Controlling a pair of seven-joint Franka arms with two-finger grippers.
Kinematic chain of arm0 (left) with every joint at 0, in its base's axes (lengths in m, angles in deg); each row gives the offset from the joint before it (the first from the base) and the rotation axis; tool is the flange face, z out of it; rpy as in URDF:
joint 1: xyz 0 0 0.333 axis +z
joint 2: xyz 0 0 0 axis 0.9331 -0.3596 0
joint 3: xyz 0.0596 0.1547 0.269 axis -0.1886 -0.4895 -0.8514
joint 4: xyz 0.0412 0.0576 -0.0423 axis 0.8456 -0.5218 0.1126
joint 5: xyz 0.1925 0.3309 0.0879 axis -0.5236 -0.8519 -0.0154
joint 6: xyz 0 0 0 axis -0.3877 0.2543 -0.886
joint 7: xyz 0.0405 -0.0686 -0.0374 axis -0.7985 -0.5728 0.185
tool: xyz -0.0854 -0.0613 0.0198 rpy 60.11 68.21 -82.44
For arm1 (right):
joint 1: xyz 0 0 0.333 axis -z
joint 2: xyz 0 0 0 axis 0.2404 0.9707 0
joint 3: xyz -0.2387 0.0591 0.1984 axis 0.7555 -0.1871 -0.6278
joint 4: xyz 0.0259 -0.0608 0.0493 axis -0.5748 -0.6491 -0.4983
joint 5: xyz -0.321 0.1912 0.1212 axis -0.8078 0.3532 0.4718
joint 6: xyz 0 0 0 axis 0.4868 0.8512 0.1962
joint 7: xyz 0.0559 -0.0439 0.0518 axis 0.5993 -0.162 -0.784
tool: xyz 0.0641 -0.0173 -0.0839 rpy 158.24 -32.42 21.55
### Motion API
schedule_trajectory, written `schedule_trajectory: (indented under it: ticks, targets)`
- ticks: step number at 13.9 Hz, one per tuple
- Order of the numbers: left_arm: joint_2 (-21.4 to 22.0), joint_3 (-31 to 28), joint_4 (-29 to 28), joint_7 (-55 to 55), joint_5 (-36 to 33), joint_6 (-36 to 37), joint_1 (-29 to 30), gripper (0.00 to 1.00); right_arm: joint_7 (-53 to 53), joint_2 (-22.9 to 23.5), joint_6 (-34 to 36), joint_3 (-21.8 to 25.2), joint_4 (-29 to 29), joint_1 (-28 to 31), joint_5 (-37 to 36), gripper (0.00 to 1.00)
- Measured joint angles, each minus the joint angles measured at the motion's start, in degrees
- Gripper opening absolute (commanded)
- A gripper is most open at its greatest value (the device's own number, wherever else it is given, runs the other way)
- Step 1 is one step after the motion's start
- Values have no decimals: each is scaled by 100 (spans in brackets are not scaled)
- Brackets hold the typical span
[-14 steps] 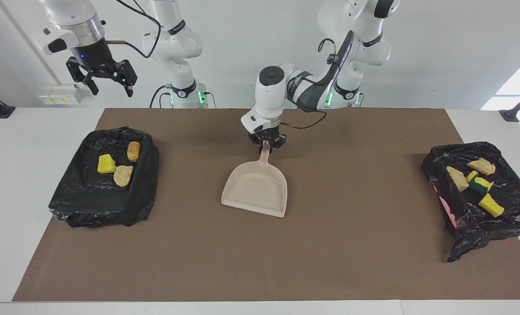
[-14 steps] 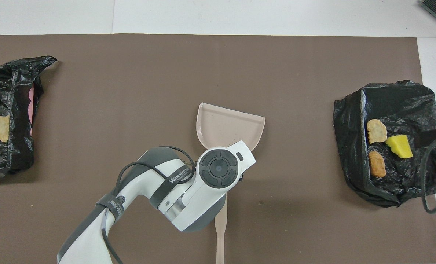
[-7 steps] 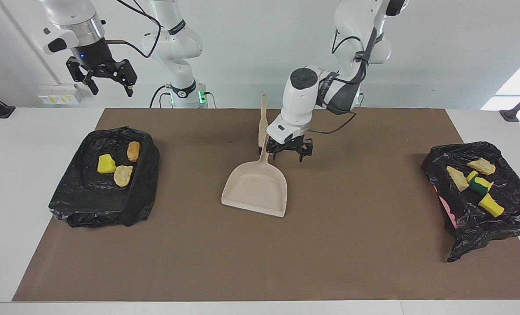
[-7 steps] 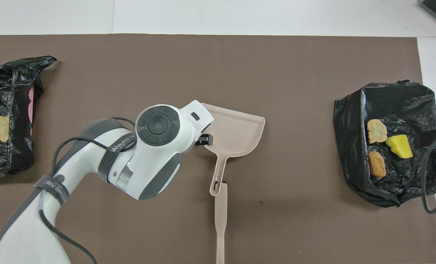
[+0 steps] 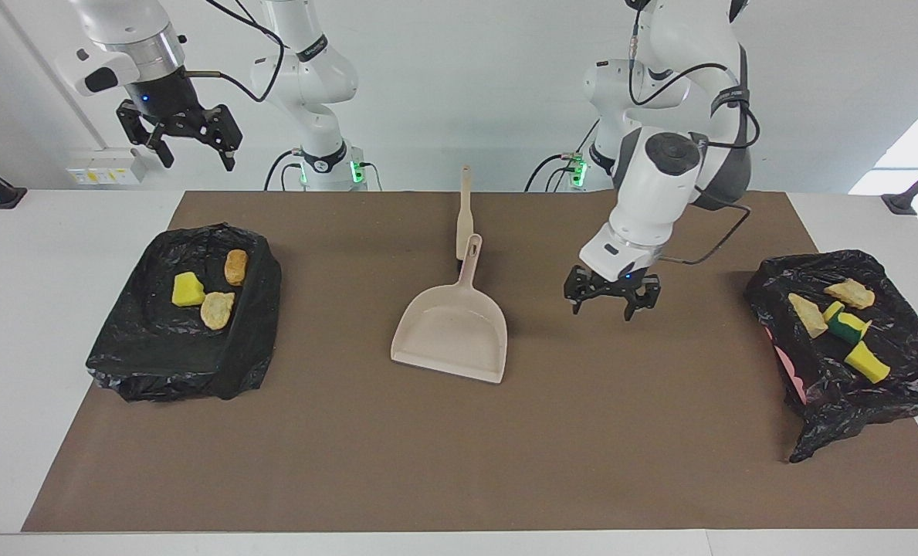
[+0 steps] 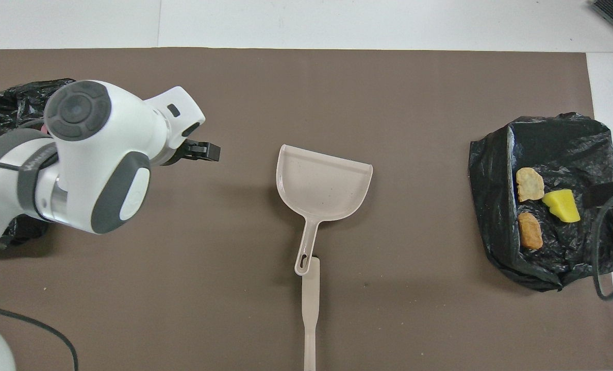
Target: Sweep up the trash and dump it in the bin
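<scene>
While the dustpan (image 5: pixel 451 332) lies flat mid-counter on the brown mat (image 5: pixel 443 463), I see my left gripper (image 5: pixel 612 302) hanging open and empty over bare mat, between the pan and the bin (image 5: pixel 891 386) at the left arm's end. My right gripper (image 5: pixel 189 147), also open and empty, waits high above the right arm's end. All the trash (image 5: pixel 202 294) sits in the two black-bagged bins. A brush handle (image 5: pixel 465 208) rests just beside the pan's handle.

Both arms glossy white, grey joint caps, black cables looped outside; black claws, left claw (image 5: pixel 611 300), right claw (image 5: pixel 182 137); green base lights.
</scene>
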Motion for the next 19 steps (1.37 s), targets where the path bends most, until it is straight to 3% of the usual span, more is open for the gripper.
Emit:
schedule_trajectory:
  ticks: [4, 7, 14, 19]
  targets:
    - [369, 1, 451, 258, 0, 978, 402, 100, 0, 0, 0, 0, 0, 0, 0, 100]
    - [411, -6, 683, 305, -1, 1444, 517, 100, 0, 0, 0, 0, 0, 0, 0, 100]
    - [605, -167, 788, 847, -1, 1913, 946, 100, 0, 0, 0, 0, 0, 0, 0, 100]
    - [1203, -713, 838, 1126, 3, 2735, 945, 100, 0, 0, 0, 0, 0, 0, 0, 100]
